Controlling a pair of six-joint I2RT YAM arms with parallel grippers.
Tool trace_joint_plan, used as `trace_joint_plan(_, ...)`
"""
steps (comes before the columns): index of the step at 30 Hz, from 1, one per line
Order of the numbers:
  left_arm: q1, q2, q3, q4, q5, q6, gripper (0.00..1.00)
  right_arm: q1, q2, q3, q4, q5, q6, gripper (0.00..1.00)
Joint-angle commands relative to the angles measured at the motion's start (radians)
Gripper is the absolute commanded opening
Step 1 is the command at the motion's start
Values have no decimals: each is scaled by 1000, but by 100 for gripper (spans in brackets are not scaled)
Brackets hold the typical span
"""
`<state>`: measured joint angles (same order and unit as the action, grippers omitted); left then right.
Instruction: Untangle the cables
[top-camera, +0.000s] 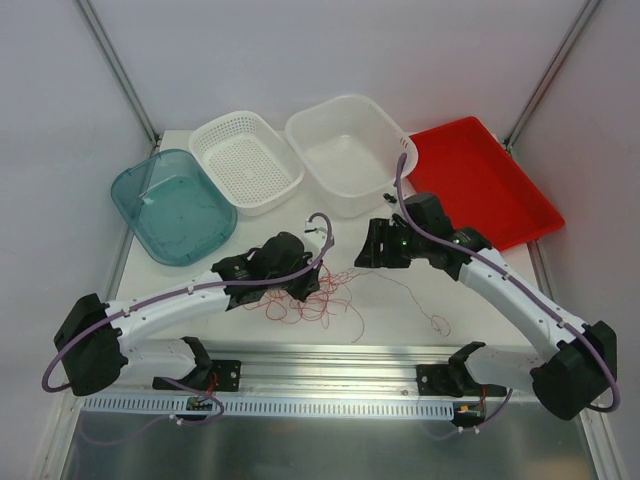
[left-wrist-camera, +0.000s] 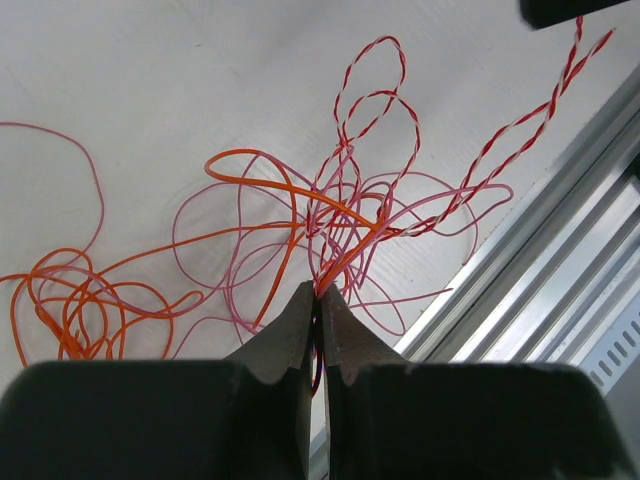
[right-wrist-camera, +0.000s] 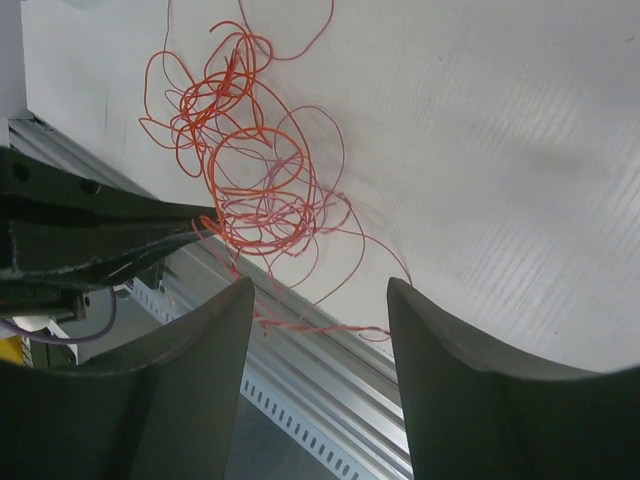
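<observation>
Left end effector (left-wrist-camera: 320, 292) pinching thin red-orange wire cables (top-camera: 305, 300) | right end effector (right-wrist-camera: 320, 295) open, empty — take one loose strand, pull gently

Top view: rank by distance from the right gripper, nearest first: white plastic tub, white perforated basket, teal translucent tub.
From the right gripper:
1. white plastic tub, just behind it.
2. white perforated basket, behind, to the left.
3. teal translucent tub, far left edge.
</observation>
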<state>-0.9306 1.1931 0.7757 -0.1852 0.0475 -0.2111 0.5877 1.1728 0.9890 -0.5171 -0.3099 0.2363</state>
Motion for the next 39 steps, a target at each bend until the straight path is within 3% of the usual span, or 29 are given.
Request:
trace_joint_plan(1, -16, -1, 36, 36, 35, 35, 0, 29, 28, 8, 111, 6, 28, 59)
trace_joint_plan(10, -17, -30, 13, 44, 5, 36, 0, 61, 80, 14, 111, -185, -100, 58)
trace_joint_plan(20, -17, -17, 30, 49, -15, 36, 0, 112, 128, 31, 95, -259, -150, 47)
trace_joint_plan(26, -17, -23, 16, 49, -43, 30, 0, 112, 105, 17, 69, -204, -166, 23)
trace_joint_plan(30, -16, -26, -9, 49, -95, 15, 0, 113, 82, 19, 37, -173, -176, 1)
trace_joint_plan(39, 18, -85, -84, 46, -155, -68, 3, 83, 16, 30, -40, -35, -195, 1)
